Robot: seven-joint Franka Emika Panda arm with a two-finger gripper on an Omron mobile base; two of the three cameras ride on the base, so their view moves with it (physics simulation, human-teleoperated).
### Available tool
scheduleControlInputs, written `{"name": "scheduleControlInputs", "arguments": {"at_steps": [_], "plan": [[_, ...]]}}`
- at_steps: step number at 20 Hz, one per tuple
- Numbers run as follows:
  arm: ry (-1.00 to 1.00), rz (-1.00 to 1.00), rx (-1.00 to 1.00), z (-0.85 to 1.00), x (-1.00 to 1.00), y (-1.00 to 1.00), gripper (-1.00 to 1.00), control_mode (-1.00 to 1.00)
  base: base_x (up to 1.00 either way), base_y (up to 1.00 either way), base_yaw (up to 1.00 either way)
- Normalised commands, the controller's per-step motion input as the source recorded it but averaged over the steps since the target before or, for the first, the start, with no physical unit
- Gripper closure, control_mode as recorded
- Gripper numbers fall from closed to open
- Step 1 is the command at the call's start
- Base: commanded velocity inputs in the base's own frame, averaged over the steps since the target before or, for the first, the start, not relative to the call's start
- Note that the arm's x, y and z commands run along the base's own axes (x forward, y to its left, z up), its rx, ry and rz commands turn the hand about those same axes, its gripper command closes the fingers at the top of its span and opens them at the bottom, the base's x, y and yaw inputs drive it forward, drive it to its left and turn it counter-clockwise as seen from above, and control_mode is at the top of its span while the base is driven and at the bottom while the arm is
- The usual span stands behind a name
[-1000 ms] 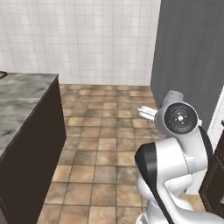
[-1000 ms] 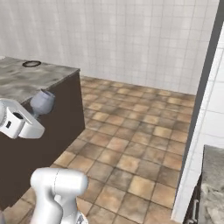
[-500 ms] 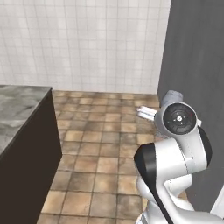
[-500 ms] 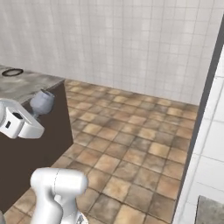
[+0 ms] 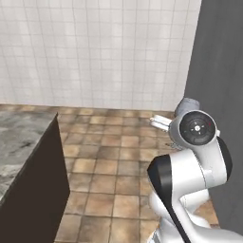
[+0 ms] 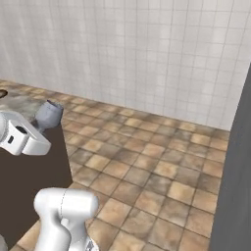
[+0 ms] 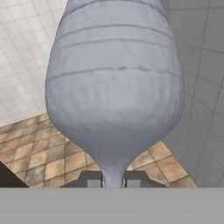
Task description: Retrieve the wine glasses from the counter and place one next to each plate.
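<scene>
your base has swung on: the marbled counter has slid to the left edge. the gripper still pinches the wine glass by its stem, carried over tiled floor; a plate just in sight on the counter.

Arm folded tight above the base: elbow bent, forearm raised, hand carried high, well clear of the counter edge. Gripper pinched on the thin stem of a wine glass. Fingertips sit either side of the stem, touching it, bowl rising ahead of the hand.
</scene>
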Motion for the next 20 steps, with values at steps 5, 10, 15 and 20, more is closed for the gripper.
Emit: {"name": "scheduleControlInputs", "arguments": {"at_steps": [5, 10, 15, 20], "plan": [[0.0, 0.0, 0.0, 0.0, 0.0, 0.0, 1.0, 1.0, 1.0, 0.66, 0.01], [0.0, 0.0, 0.0, 0.0, 0.0, 0.0, 1.0, 1.0, 1.0, 0.09, 0.24], [0.0, 0.0, 0.0, 0.0, 0.0, 0.0, 1.0, 1.0, 1.0, -0.13, 0.62], [0.0, 0.0, 0.0, 0.0, 0.0, 0.0, 1.0, 1.0, 0.76, -0.06, 0.89]]}}
